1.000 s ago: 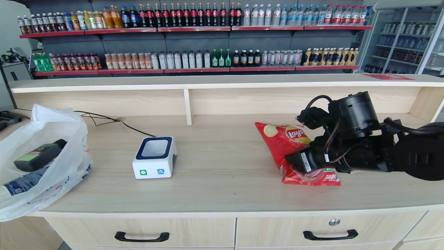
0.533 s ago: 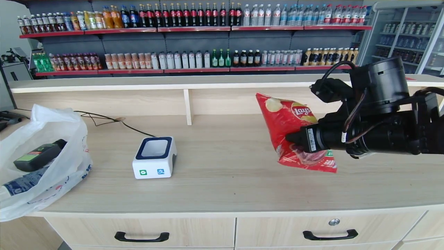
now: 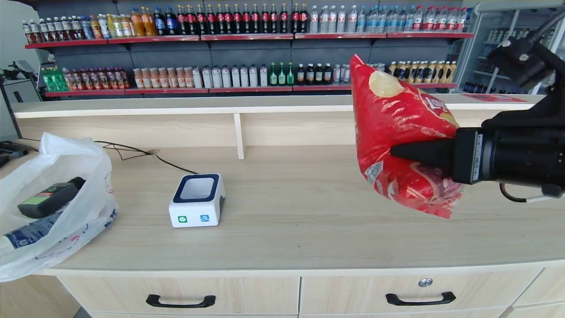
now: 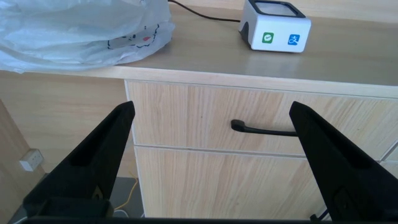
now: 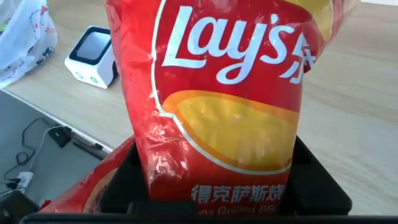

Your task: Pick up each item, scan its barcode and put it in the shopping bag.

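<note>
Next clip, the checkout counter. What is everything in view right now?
chip bag: one, red, held in the air over the counter's right side
scanner: one, white with dark blue rim, on the counter left of middle
cable: one, black, running back from the scanner
shopping bag: one, translucent white, counter's left end
bottle: one, dark with green label, inside the shopping bag
counter: one, light wood
drawer handles: two, black, below the counter
shelf bottles: many, mixed colours, red shelves behind
right gripper: black, shut on the chip bag
left gripper: black, open, low before the drawers
</note>
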Robot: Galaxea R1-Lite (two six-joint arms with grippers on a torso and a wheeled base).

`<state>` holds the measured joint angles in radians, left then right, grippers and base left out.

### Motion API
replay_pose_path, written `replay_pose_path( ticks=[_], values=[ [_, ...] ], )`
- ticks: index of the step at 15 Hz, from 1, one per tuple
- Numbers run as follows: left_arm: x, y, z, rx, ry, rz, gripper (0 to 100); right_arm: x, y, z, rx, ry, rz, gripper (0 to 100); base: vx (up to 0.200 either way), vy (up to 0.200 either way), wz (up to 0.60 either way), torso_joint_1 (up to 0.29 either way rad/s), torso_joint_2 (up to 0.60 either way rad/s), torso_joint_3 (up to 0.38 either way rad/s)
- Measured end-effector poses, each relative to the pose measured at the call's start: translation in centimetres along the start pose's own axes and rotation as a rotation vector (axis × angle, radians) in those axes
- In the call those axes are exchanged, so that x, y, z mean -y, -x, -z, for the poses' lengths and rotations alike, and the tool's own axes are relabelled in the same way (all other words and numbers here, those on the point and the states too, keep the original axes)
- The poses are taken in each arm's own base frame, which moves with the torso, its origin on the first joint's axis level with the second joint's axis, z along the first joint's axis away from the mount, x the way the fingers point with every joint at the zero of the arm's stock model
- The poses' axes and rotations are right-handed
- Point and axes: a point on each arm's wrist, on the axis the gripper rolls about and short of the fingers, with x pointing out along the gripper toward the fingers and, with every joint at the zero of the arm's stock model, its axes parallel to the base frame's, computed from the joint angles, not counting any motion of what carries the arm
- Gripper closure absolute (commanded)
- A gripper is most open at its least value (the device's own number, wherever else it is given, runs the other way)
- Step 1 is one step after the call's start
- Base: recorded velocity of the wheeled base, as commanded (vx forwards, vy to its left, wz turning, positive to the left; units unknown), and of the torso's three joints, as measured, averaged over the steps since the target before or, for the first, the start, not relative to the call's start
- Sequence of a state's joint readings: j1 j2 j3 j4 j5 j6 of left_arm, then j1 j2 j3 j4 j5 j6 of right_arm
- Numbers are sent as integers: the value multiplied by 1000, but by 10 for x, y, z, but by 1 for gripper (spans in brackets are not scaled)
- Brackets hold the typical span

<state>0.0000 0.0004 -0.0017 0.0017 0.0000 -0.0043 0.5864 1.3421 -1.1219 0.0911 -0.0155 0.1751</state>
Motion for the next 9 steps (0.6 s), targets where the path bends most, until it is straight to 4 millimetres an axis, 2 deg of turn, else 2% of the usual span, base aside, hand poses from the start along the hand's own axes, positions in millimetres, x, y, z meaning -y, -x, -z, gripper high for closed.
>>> replay_pose_path(
  ticks=[2, 4, 7, 9],
  values=[
    [0, 0, 0, 0, 0, 0, 0, -3, 31, 2, 72, -23, -96, 100, 0, 0, 0, 0, 0, 0],
    [0, 0, 0, 0, 0, 0, 0, -5, 53, 7, 186, -36, -227, 100, 0, 0, 0, 0, 0, 0],
    [0, 0, 0, 0, 0, 0, 0, -4, 67, 20, 361, -37, -365, 100, 0, 0, 0, 0, 0, 0],
    [0, 0, 0, 0, 0, 0, 0, -4, 68, 29, 418, -147, -455, 100, 0, 0, 0, 0, 0, 0]
  ],
)
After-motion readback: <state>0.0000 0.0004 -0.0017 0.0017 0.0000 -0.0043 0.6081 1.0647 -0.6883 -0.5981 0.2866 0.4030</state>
